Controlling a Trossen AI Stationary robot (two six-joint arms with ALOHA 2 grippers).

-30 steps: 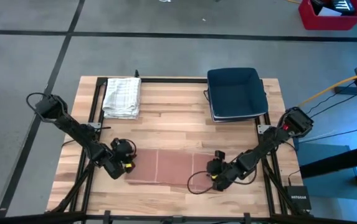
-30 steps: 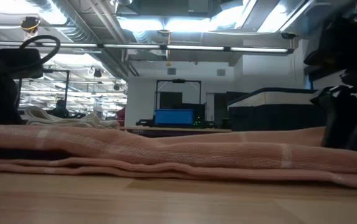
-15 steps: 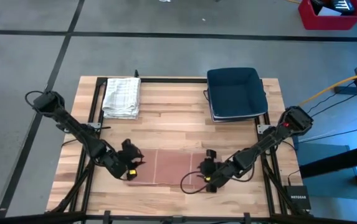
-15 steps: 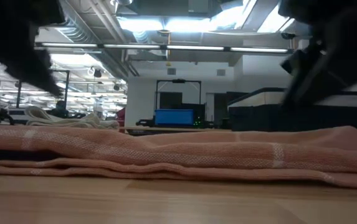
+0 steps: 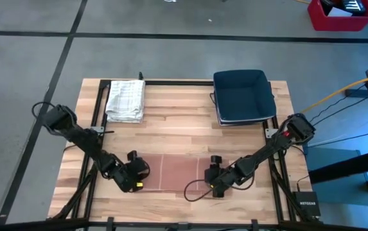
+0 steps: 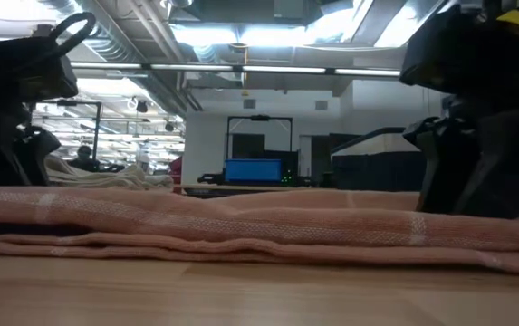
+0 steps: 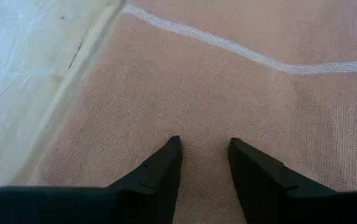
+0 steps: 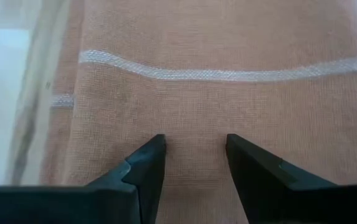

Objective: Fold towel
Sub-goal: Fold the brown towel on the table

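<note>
my left claw spread, on pink towel | my right claw spread, opposite end | wooden surface

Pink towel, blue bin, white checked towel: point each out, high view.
pink towel point(image 5: 174, 172): high view, middle panel.
blue bin point(image 5: 243, 95): high view, inner floor.
white checked towel point(image 5: 125, 99): high view, centre of the folded stack.
</note>
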